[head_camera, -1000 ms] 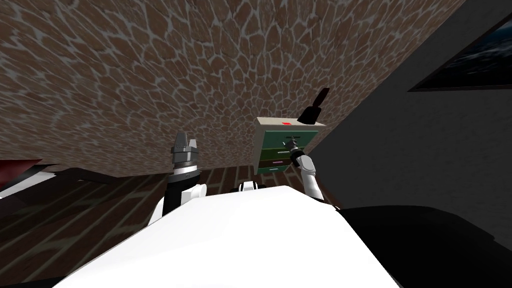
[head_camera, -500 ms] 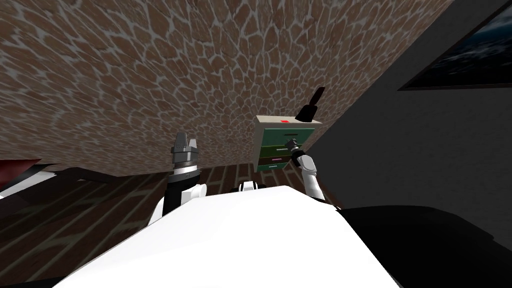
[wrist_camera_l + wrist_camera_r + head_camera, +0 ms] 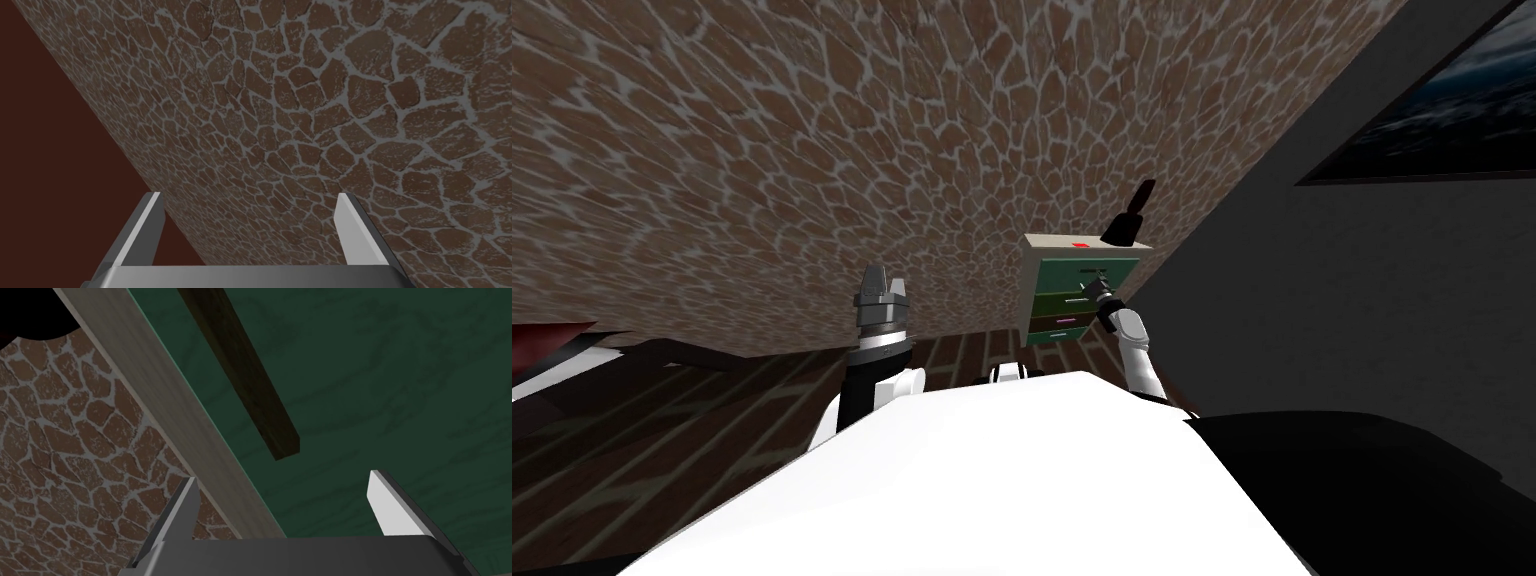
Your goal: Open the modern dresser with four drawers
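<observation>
Dresser [image 3: 1077,290] stands against the stone wall [image 3: 812,150], its drawers apparently all shut, so nothing is opened yet: your right gripper [image 3: 283,478], fingers spread, hovers near the top drawer's [image 3: 400,388] dark handle [image 3: 240,373] without gripping it, while your left gripper [image 3: 250,197], also spread, faces that wall.

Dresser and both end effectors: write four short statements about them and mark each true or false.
1. The drawer front facing the right end effector is dark green. True.
2. The right end effector is shut on the dark handle. False: its fingers stand apart, the handle beyond their tips.
3. The left end effector is open, away from the dresser. True.
4. The dresser's top is bare. False: a black object and a small red item sit on it.
</observation>
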You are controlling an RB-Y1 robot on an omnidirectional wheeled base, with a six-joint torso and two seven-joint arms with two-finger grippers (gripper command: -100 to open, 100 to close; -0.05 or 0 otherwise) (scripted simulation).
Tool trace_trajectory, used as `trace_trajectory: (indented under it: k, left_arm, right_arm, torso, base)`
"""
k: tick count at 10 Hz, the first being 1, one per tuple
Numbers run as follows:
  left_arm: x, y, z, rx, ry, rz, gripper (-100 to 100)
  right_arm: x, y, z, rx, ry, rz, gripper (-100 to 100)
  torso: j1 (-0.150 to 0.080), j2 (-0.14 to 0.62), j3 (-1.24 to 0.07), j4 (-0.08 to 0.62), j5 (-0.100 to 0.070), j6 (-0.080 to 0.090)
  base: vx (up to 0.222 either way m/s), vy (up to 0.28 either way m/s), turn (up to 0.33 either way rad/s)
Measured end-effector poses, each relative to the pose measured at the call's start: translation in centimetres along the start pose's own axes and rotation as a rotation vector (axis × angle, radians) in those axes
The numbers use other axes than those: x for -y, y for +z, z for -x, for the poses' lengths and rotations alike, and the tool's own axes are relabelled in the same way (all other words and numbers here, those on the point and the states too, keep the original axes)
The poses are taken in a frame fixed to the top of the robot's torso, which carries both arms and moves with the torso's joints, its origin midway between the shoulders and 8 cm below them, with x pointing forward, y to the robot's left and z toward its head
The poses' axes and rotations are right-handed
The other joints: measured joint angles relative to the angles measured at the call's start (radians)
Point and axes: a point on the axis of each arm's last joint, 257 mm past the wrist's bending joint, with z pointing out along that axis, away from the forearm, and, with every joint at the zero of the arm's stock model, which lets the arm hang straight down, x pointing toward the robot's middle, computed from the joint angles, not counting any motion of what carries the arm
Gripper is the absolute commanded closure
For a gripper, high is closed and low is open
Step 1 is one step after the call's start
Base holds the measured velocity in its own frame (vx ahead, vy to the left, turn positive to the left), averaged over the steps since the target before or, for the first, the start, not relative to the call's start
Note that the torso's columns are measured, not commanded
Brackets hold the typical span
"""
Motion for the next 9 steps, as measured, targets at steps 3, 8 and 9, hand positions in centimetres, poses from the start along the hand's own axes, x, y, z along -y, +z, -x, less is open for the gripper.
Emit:
trace_trajectory:
  k: [3,8,9]
  left_arm:
    - [0.0,0.0,0.0,0.0,0.0,0.0,0]
    - [0.0,0.0,0.0,0.0,0.0,0.0,0]
    - [0.0,0.0,0.0,0.0,0.0,0.0,0]
  right_arm:
    - [0.7,0.2,-0.6,-0.002,-0.003,0.002,-100]
    - [1.3,0.2,-0.3,0.012,-0.006,0.0,100]
    - [1.2,0.1,-0.2,0.015,-0.006,0.004,100]
  torso:
    - [-0.001,0.012,0.008,0.004,0.0,0.001]
    - [-0.003,0.009,0.006,0.001,-0.003,0.0]
    - [-0.002,0.007,0.005,0.001,-0.002,-0.001]
  base:
    - [0.091,0.027,0.003]
    - [-0.133,0.009,-0.044]
    - [-0.106,0.009,-0.022]
